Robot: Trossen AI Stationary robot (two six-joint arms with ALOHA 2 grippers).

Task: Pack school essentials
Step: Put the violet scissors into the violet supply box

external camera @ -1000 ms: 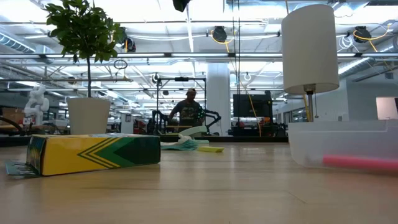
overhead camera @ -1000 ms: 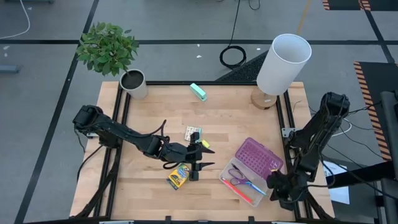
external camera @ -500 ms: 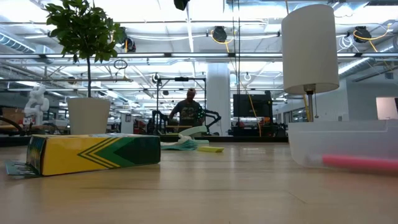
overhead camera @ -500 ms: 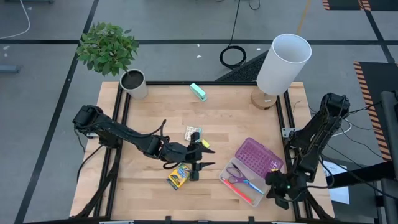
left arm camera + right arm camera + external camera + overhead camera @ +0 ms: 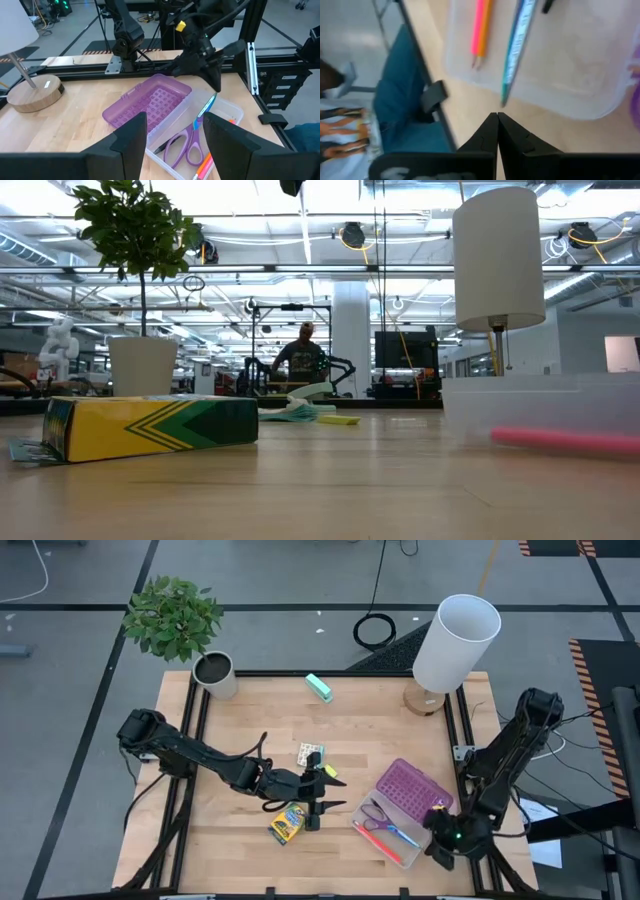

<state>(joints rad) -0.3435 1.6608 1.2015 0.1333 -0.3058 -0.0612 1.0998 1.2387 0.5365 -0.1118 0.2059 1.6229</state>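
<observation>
A clear pencil box with an open purple lid lies at the table's near right. Inside it are purple-handled scissors, a pink-red pen, an orange pencil and a black pen. My right gripper is shut at the box's near right corner. My left gripper stands open near the table's middle, pointing at the box. Beside it the green-yellow crayon box lies flat, with the multicoloured card and the yellow eraser on the far side. My right gripper sets its shut fingertips against the clear box's wall at the near right corner. It comes slanting down from the table's right. The box stays flat on the table.
A teal block lies far back at the middle. A potted plant stands at the far left corner and a white lamp at the far right. Black rails run along the table's edges.
My right gripper has moved toward the table's left, against the clear box. The box has slid a little toward the left along the table.
</observation>
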